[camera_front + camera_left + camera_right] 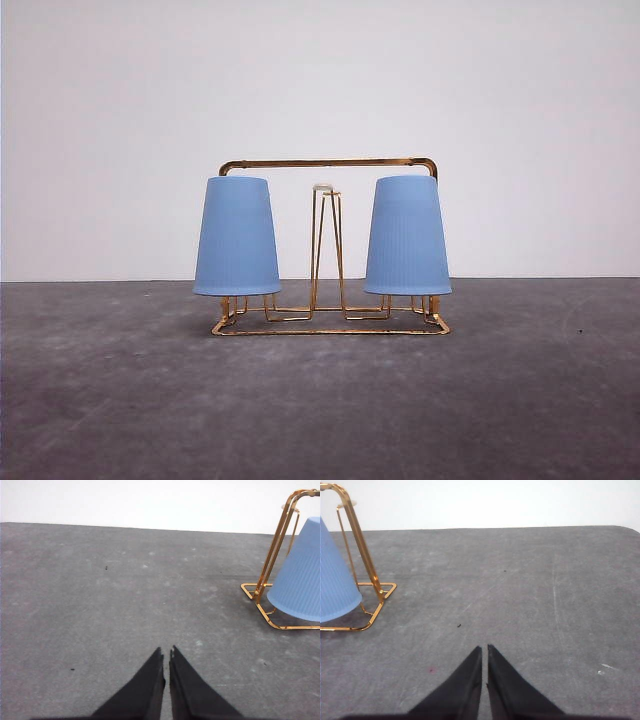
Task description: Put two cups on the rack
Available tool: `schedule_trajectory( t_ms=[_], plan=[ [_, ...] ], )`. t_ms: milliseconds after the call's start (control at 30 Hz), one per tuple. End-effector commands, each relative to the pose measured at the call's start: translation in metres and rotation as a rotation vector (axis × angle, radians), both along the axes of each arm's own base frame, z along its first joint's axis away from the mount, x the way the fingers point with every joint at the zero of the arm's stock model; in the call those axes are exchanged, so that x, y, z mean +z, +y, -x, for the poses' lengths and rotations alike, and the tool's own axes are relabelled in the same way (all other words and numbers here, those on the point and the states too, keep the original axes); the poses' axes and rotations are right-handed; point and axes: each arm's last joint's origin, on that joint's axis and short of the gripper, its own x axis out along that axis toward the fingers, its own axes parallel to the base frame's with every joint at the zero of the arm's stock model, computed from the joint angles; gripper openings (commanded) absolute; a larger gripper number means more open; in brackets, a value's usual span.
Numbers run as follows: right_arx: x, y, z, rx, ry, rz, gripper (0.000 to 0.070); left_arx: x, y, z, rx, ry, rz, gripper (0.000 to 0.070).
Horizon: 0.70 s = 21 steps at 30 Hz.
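Two light-blue ribbed cups hang upside down on the gold wire rack [330, 325]: one cup [236, 236] on its left end, the other cup [407, 236] on its right end. A white-tipped prong [322, 188] stands bare between them. In the left wrist view my left gripper [166, 653] is shut with nothing in it, low over the table, with a cup [299, 577] and the rack [274, 555] off to one side. My right gripper [484, 649] is also shut on nothing, apart from the rack [364, 560] and cup [335, 587].
The rack stands mid-table on a dark grey mat [320, 400], in front of a white wall [320, 80]. Bare mat stretches around the rack on every side. The mat's far edge and rounded corner [630, 529] appear in the right wrist view.
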Motion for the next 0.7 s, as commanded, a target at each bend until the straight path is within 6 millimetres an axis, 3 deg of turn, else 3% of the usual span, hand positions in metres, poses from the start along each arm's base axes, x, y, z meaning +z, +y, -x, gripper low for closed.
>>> schedule_trajectory(
  t_ms=[0, 667],
  plan=[
    [0.0003, -0.0001, -0.0003, -0.004, -0.008, -0.016, 0.0018, -0.0052, 0.0001, -0.0006, 0.002, 0.015, -0.01, 0.0],
    [0.0003, -0.0001, -0.0003, -0.004, -0.008, -0.016, 0.0018, -0.0052, 0.0001, -0.0006, 0.002, 0.015, -0.01, 0.0]
  ],
)
